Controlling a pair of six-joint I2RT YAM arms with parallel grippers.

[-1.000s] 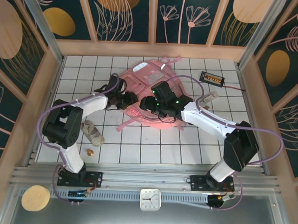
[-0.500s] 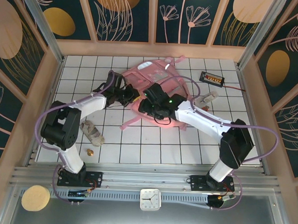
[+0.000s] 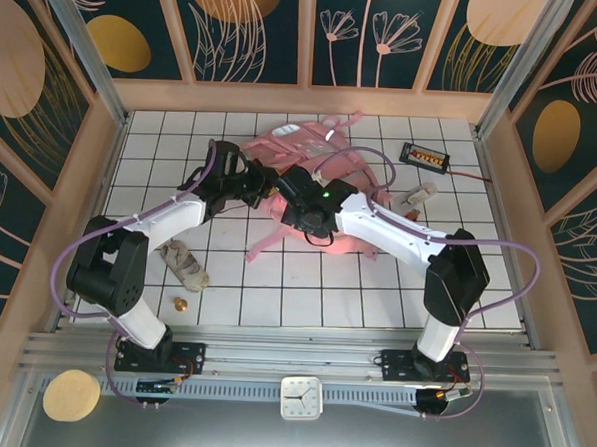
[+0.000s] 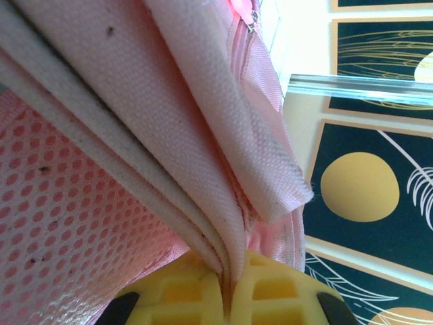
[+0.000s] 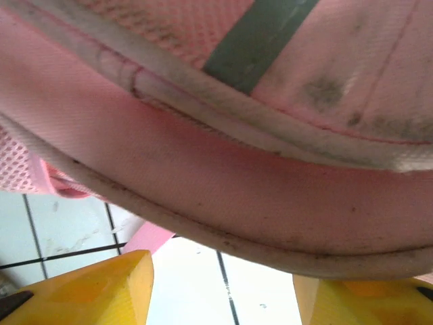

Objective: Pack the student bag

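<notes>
Student bag (image 3: 317, 149): it lies slumped on the far half of the white-tiled tabletop (image 3: 324, 305), roughly midway between the left and right edges, straps trailing toward the near edge.
Left gripper (image 4: 226, 292): my left wrist view shows the yellow jaws pressed together on a fold of the bag's pink fabric beside the mesh, so the bag is held there. From above, the left gripper (image 3: 252, 186) sits at the bag's left side.
Right gripper (image 5: 222, 271): the jaws stand apart, about half open, gripping nothing. The bag's piped edge runs across just above the gap, with bare tile visible below it.
Loose items: a crumpled grey bundle (image 3: 184, 265) and a small brass-coloured piece (image 3: 181, 303) lie toward the near-left corner. A black gadget with orange markings (image 3: 425, 156) and a pale object (image 3: 417, 197) lie toward the far-right corner.
Done so far: I judge only the first hold on the bag is secured.
Left to do: I think the bag has yet to be opened properly and every loose item has yet to go in. I cannot see inside the bag.
</notes>
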